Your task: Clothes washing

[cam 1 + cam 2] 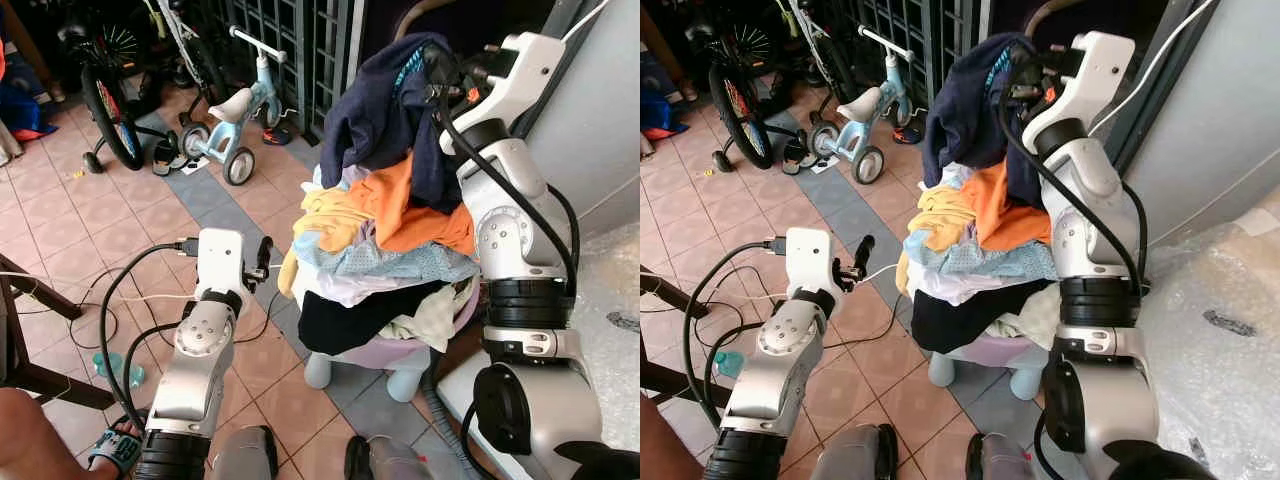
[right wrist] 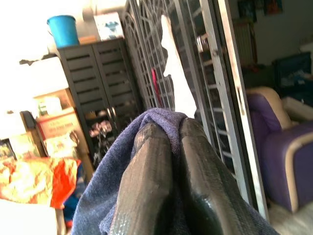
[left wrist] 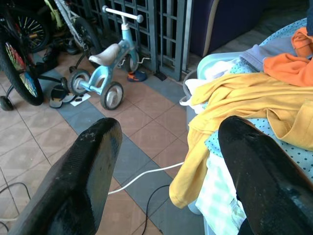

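Navy garment (image 1: 385,110): your right end effector (image 2: 164,134) has it pinched at the fold, fingers closed tight with the cloth wrapped over the tips; it hangs from there down onto the top of the pile.
Clothes pile: directly under the right end effector you see an orange garment (image 1: 420,205), a yellow garment (image 3: 244,93) and a pale blue dotted piece (image 1: 385,262), heaped well above the rim.
Laundry basket (image 1: 385,352): lilac, on short legs, below the pile, standing on the tiled floor (image 1: 70,225).
Left end effector (image 3: 166,161): your fingers are spread wide with nothing between them, in the air short of the pile, above the yellow garment's hanging sleeve.
Farther out: beyond the left end effector, a light blue tricycle (image 1: 232,118) and a bicycle wheel (image 1: 105,115) stand by the metal gate (image 3: 166,29).
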Available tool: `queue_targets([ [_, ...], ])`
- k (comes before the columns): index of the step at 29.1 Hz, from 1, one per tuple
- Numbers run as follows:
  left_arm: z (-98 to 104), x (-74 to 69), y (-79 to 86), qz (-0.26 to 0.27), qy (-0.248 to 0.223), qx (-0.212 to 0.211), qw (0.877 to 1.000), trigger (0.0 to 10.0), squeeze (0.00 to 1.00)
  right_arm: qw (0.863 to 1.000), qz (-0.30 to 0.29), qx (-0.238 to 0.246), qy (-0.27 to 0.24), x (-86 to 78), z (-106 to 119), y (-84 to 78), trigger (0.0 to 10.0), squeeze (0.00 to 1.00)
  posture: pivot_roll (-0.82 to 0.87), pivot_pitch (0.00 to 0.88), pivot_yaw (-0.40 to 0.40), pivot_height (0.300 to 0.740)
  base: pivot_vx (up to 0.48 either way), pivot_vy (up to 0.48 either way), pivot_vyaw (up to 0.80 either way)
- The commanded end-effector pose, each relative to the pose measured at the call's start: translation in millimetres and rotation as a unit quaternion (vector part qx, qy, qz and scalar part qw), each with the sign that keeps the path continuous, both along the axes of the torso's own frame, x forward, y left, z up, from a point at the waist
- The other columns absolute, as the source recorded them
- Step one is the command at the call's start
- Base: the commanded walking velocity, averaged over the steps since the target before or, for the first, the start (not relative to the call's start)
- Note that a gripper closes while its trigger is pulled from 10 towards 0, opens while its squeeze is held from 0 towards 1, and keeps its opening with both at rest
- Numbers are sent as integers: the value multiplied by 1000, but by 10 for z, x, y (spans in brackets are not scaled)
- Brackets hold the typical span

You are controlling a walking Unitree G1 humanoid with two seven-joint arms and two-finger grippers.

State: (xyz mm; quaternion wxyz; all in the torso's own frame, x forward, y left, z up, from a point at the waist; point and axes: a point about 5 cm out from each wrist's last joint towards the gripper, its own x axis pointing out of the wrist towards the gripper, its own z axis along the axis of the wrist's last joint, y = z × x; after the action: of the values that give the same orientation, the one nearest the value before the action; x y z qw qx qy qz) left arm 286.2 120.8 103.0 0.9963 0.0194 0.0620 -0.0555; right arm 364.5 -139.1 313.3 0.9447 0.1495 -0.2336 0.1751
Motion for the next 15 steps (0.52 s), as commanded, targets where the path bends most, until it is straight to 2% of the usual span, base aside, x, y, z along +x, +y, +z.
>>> queue_targets([
  [1,19,34,-18,2,-7,1,1000,10000,0,999,-12,11,-45,-32,250,-38,0,0,-8,37,32,740,0,0,0],
  [2,30,57,-28,3,-10,-1,1000,10000,0,998,-27,20,-60,-30,382,-94,0,0,-11,27,30,740,0,0,0],
  [3,30,57,-28,3,-10,-1,1000,10000,0,998,-27,20,-60,-30,382,-94,0,0,-11,27,30,740,0,0,0],
  [4,39,78,-34,4,-12,-2,1000,10000,0,996,-46,24,-72,-29,474,-156,0,0,-11,22,28,740,0,0,0],
  [8,56,110,-25,15,-19,1,1000,10000,0,987,-129,-9,-96,-46,603,-380,0,0,-13,15,26,740,0,0,0],
  [9,50,110,-11,22,-18,6,1000,10000,0,980,-172,-42,-92,-57,553,-486,0,0,-16,16,26,740,0,0,0],
  [11,41,107,-4,26,-17,9,999,10000,0,972,-207,-67,-89,-74,487,-576,0,0,-16,16,26,740,0,0,0],
  [14,31,104,0,28,-16,10,999,10000,0,968,-224,-84,-82,-89,400,-636,0,0,-20,18,26,740,0,0,0],
  [15,24,99,4,30,-16,11,999,10000,0,962,-240,-104,-76,-106,321,-676,0,0,-26,27,27,740,0,0,0],
])
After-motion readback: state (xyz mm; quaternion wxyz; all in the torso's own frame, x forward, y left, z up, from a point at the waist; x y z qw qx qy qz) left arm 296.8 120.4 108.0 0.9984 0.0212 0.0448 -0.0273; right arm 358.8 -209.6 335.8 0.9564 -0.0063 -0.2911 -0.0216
